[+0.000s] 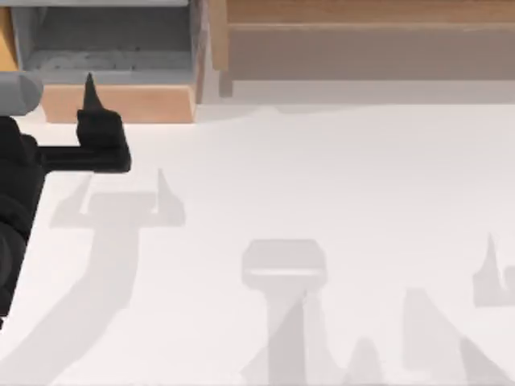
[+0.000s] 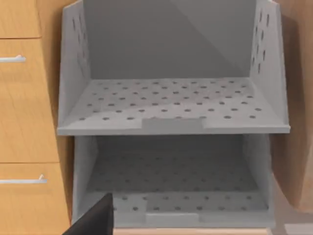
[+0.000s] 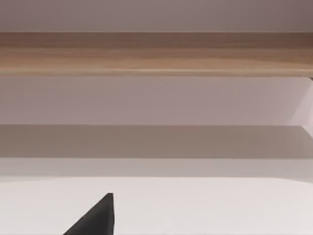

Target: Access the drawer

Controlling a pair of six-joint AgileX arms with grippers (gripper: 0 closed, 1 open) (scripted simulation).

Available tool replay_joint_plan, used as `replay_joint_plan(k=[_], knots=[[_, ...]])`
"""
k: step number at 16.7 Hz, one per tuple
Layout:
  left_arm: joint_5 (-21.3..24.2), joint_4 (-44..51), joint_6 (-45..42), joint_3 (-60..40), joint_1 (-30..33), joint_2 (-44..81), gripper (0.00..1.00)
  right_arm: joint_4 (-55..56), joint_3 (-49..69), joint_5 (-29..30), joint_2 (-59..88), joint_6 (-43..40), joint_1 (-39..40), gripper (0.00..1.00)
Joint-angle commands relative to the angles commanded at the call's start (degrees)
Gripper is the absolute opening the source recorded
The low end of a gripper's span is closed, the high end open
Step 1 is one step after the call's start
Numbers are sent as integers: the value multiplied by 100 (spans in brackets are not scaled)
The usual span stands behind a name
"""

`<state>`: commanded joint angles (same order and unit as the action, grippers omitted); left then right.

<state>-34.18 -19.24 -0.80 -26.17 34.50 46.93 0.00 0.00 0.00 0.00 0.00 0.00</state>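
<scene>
Left hand (image 1: 90, 100) | short of grey rack | grip unclear

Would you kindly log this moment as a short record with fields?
rack: at the top view's upper left, grey, two open tiers, light-brown base
left gripper: above the table, short of the rack
shelf unit: long wooden unit along the table's far side, right of the rack
table: white surface
</scene>
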Motion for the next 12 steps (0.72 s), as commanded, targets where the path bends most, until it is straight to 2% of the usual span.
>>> replay_joint_plan(k=[2,4,9,12], knots=[[-327,-205,-9,-269,330,329,100,0,0,0,0,0,0,100],[-435,-278,-12,-366,438,434,100,0,0,0,0,0,0,100],[-382,-333,-77,-388,350,480,100,0,0,0,0,0,0,100],[-49,-866,-625,-697,-194,1021,100,0,0,0,0,0,0,100]])
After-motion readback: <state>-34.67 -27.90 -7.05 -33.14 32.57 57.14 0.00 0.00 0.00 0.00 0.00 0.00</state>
